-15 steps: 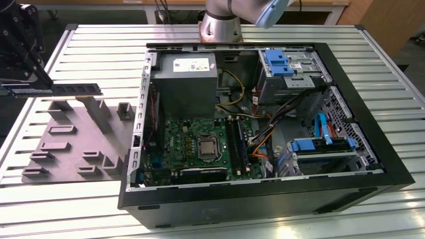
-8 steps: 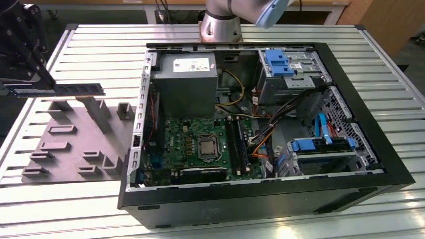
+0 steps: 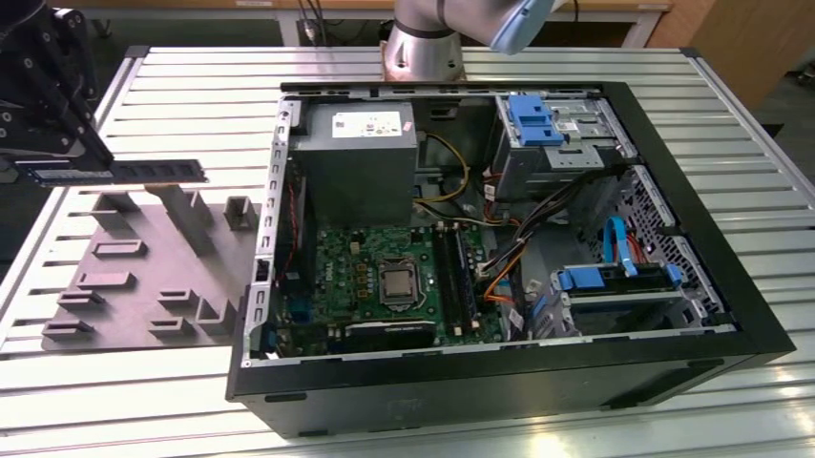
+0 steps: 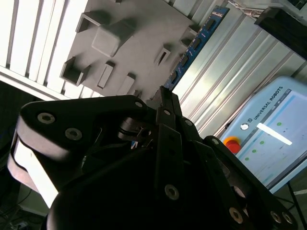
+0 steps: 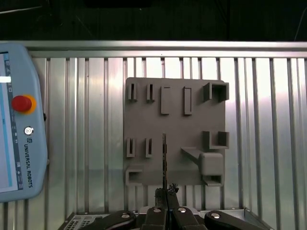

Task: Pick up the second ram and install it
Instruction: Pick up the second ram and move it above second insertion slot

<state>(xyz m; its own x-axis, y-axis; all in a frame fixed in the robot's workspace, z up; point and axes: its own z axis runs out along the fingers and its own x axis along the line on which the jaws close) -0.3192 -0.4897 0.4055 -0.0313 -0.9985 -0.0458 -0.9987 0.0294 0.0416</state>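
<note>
Currently: pick-up step looks complete. Gripper (image 5: 165,193) clamped on the middle of the memory stick (image 3: 159,172), held level well above the grey fixture plate (image 3: 140,272). Computer case (image 3: 510,391) beside the plate. Installing calls for squaring the stick's edge with a free slot.

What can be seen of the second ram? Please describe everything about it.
The second ram is a long, thin, flat board, dark bluish-green with a row of black chips. The end effector is shut on the middle of it. The rest juts out level on both sides, standing on its long edge, apparently clear above the grey fixture plate.
</note>
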